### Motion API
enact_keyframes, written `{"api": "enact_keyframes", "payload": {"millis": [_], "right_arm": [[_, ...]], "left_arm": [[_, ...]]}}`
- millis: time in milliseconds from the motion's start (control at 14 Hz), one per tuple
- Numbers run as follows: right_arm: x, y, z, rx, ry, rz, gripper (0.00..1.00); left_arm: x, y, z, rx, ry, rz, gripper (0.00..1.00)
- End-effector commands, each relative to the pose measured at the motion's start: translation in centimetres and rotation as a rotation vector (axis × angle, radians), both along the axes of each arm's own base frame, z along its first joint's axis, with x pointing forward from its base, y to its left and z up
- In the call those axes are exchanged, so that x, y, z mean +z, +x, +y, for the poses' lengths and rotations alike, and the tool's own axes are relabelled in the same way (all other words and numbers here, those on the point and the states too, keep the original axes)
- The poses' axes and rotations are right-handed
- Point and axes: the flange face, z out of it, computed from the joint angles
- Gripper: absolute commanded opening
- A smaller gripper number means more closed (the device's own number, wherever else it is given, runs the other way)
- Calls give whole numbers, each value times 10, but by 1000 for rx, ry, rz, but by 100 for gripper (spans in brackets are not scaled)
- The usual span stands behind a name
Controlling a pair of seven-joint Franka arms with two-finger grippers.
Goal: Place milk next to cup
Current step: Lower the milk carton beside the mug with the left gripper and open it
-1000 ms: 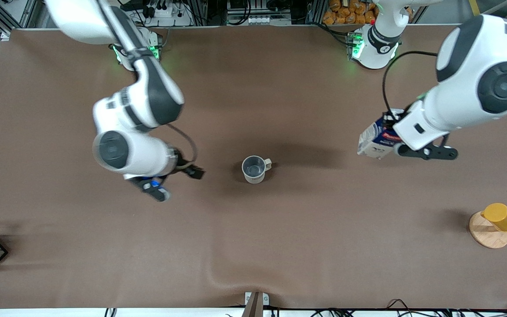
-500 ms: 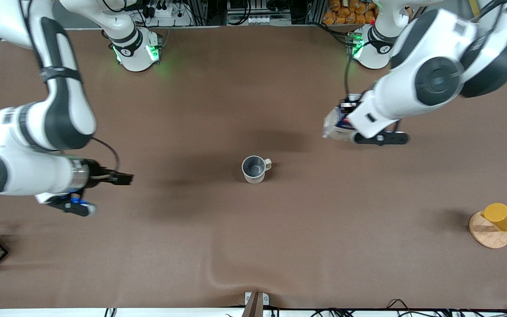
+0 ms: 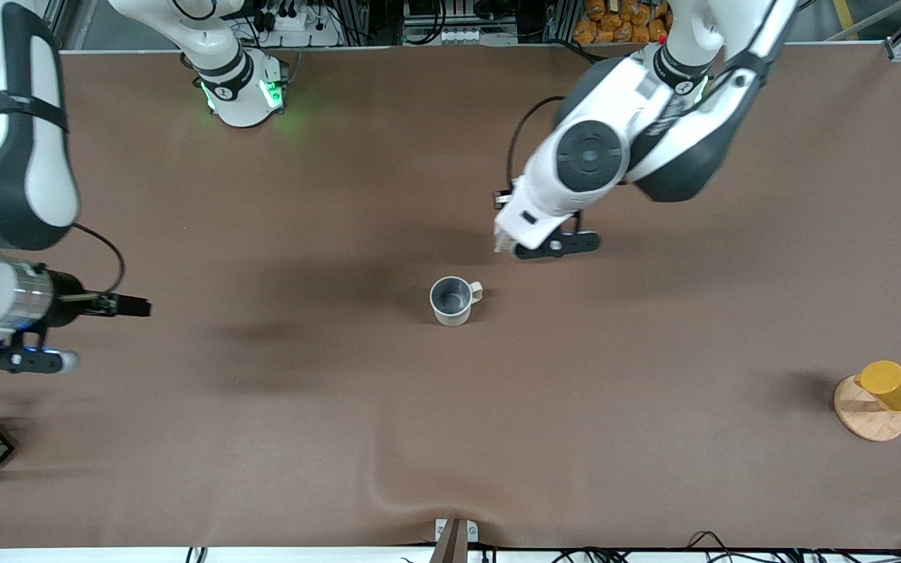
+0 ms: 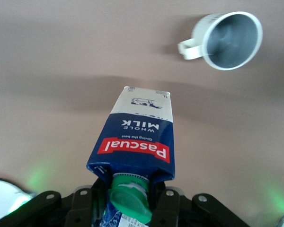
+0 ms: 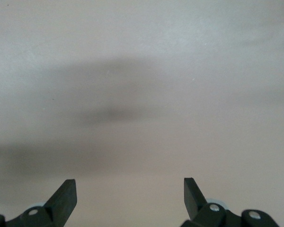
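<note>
Here the left gripper [image 4: 128, 208] is clamped on the gable top of the Pascal milk carton [image 4: 135, 142] — light, crushable card, best held firmly near its top — over bare tabletop [image 3: 450, 438] near the cream mug [image 3: 451, 300]. The right gripper [image 5: 130, 196] draws back, spread wide and empty, over the right arm's end of the table.

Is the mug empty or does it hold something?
Empty: the cup shows only its bare grey inside in the left wrist view, and likewise from the front.

The dark-blue gable-top milk carton [image 4: 135, 144] carries "Pascual" in white on its red band. Beneath that stands "WHOLE MILK"; the smaller line cannot be read.
</note>
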Motion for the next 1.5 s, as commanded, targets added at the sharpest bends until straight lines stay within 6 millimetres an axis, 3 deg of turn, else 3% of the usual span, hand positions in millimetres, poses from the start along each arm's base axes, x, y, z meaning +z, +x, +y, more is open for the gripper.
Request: {"api": "enact_keyframes", "payload": {"millis": [0,143,429,571,714,857,1071,1286,1429], "right_arm": [[5,-8,-37,27,37,-16,100],[26,-14,-45,18,59,-51,100],[130,-50,-37,9,100,-208,100],[167,-77,-28,23,107,-231,100],[188,-95,-4,43,111,-233,100],[168,-99,20,-2,104,-225,100],[153,-107,24,-3,98,-248,100],[147,-104,24,-2,96,-241,100],[146,-102,20,4,93,-243,100]], "left_arm": [[-16,5,-49,42,-4,-21,24],[-32,3,-71,25,-1,-35,24],[-54,-6,-93,-27,20,-98,24],[-63,-4,-97,-27,18,-115,24],[-69,-2,-99,-23,13,-118,25],[-72,-3,-98,-61,7,-114,26],[-81,-2,-97,-75,18,-112,32],[-92,-6,-101,-81,26,-99,44],[-97,-7,-103,-83,26,-99,64]]}}
